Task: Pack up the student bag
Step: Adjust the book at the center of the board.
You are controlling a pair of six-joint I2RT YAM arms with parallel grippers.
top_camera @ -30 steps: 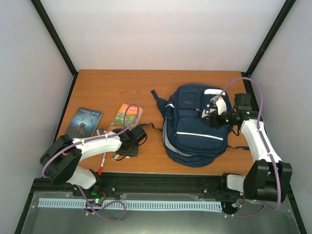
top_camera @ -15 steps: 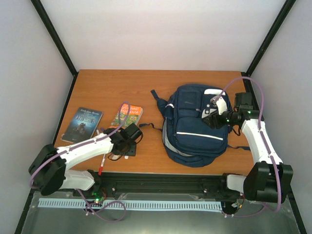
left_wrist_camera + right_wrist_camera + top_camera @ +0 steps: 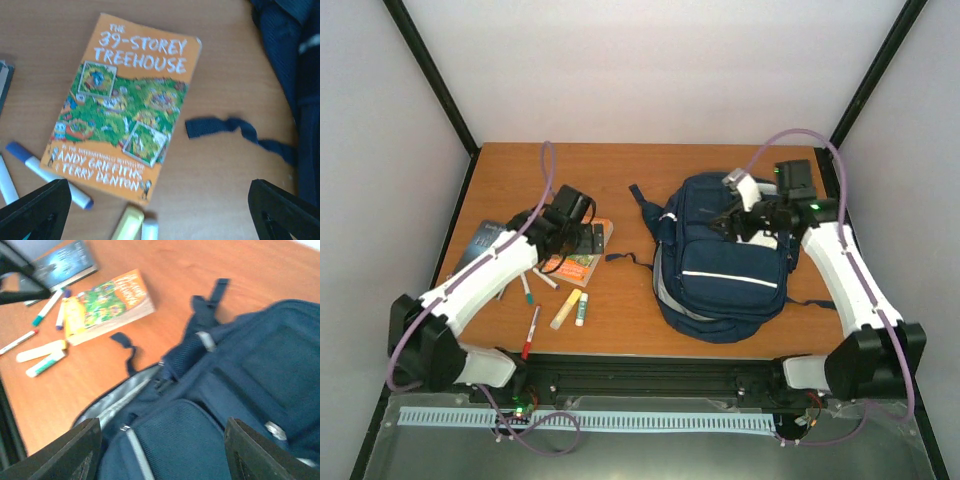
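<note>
**Bag on the table, both pincers parted, nothing held.**
We note the large navy blue fabric backpack [image 3: 725, 260] lying in the right half of the overhead view on the orange-brown wooden table [image 3: 620, 180]; its inside is hidden from us. The right gripper [image 3: 738, 222] hovers over the bag's upper part, jaws apart and empty. The left gripper [image 3: 592, 238], left of centre, is spread wide and empty above the orange paperback book [image 3: 125, 105]. A dark-covered book [image 3: 485, 240] sits at far left. A yellow highlighter [image 3: 565, 309], a white tube with a green cap [image 3: 581, 310] and a red pen [image 3: 532, 330] lie loose lower left, outside the bag.

Overhead, close wrists, seemingly sharing student bag [image 3: 240, 390]
</note>
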